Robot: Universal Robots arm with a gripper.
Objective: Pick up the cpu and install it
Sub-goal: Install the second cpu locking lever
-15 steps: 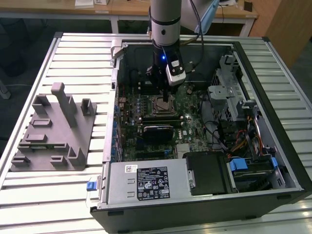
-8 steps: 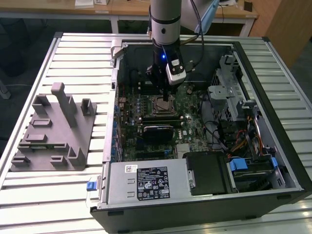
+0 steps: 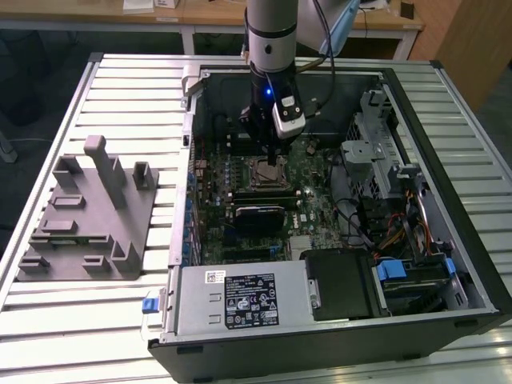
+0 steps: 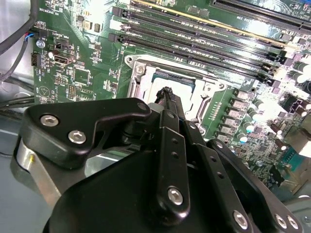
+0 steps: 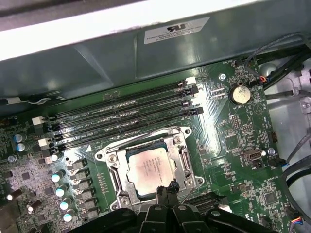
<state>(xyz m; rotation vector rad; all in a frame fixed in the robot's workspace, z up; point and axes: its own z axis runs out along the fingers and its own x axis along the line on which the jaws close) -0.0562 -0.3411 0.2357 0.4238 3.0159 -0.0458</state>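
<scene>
One relation is governing this moment: the cpu (image 5: 153, 167) is lying flat inside the socket frame (image 5: 112, 164) on the motherboard (image 5: 233, 145), and the tool (image 5: 166, 187) is hanging directly over the chip's near edge, its tip pointing down at the rim rather than at the middle of the silvery top. In the exterior view the arm (image 3: 270, 32) is reaching straight down into the open computer case (image 3: 448, 144), with the tool (image 3: 274, 160) sitting just above the socket, roughly at the centre of the board.

In both wrist views the two fingers are drawn together to a narrow point with no visible gap — nothing is being carried between them, and the fingertips (image 4: 167, 93) are looking very near to or touching the chip's edge; I cannot tell which. The cpu (image 4: 165, 90) is square, so no long axis is mattering here; its sides are running parallel to the memory slots (image 5: 121, 116) just beyond it. The chip is appearing seated level within the frame, so the placing step is looking done or nearly so, as a judgement from how it is lying.

Well apart, on the slatted desk (image 3: 48, 88) at the exterior view's left, the grey fixture (image 3: 88, 212) is standing outside the case — far from the tool.
</scene>
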